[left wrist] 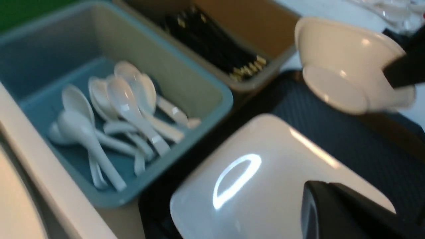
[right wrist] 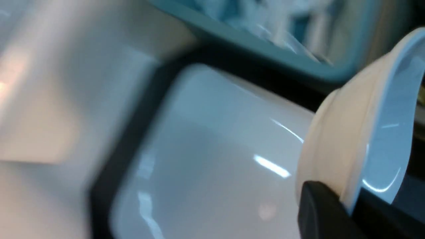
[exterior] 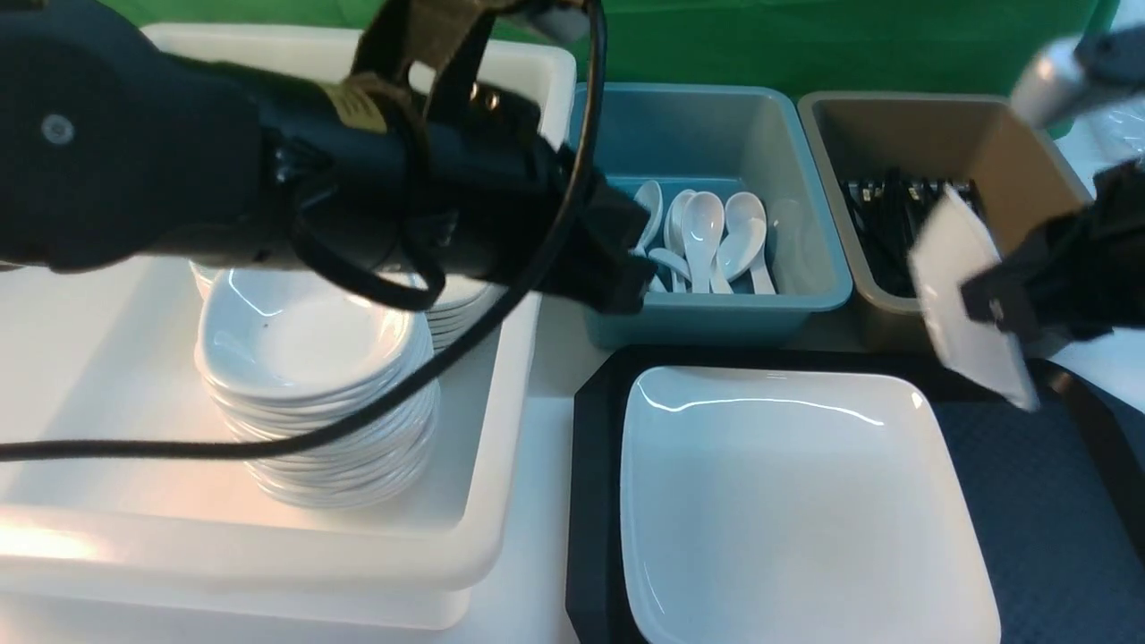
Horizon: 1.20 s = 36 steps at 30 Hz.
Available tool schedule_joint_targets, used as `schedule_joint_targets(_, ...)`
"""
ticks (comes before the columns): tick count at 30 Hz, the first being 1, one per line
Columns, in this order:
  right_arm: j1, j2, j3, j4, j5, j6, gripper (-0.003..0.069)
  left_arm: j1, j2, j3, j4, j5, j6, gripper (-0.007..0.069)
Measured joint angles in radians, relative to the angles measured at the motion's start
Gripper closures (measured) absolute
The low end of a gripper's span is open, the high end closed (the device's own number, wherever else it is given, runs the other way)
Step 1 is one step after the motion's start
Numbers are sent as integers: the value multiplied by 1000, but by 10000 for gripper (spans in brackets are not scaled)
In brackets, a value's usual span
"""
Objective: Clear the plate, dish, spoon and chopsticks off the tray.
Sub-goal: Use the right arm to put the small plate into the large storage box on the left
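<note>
"Fingers of the right gripper (right wrist: pixel 345 207) are pinched on the rim of the small white dish (right wrist: pixel 352 129), tipped up on edge above the tray (exterior: pixel 595 501). Why by the rim?"

"Probably because a thin edge suits a narrow bite, and the hollow stays unobstructed for a handover."

"And the left gripper (left wrist: pixel 327 199)?"

"Closed with nothing between its fingers, near the blue tub (exterior: pixel 716 313). It would presumably need to open before taking anything."

"Where is the plate (exterior: pixel 805 510)?"

"Flat on the tray, to the left of its bare textured floor. Its raised rim should give a later grip."

"Spoons and chopsticks?"

"White spoons (exterior: pixel 703 228) lie in the blue tub, black chopsticks (left wrist: pixel 212 43) in the brown one (left wrist: pixel 262 20); sorting by kind seems the point."
</note>
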Motion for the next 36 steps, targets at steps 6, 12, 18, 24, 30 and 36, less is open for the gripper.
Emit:
schedule_joint_targets(6, 17, 11, -67, 309, 9, -199, 592, 0, 0, -59, 187, 45, -105, 617)
schedule_joint_targets(12, 193, 129, -215, 345, 8, -267, 592, 0, -35, -128, 686, 272, -520, 617)
schedule_joint_targets(18, 359, 318, -423, 266, 4, -244, 592, 13, -123, -130, 863, 440, -687, 617)
schedule_joint_targets(24, 486, 525, -683, 69, 17, -145, 592, 194, -247, -120, 831, 560, -762, 617)
schedule_joint_targets(30, 564, 662, -840, -47, 35, -119, 592, 395, -363, -31, 725, 545, -755, 617)
schedule_joint_targets(36, 617, 799, -923, -159, 41, -114, 592, 551, -445, 119, 497, 442, -633, 617)
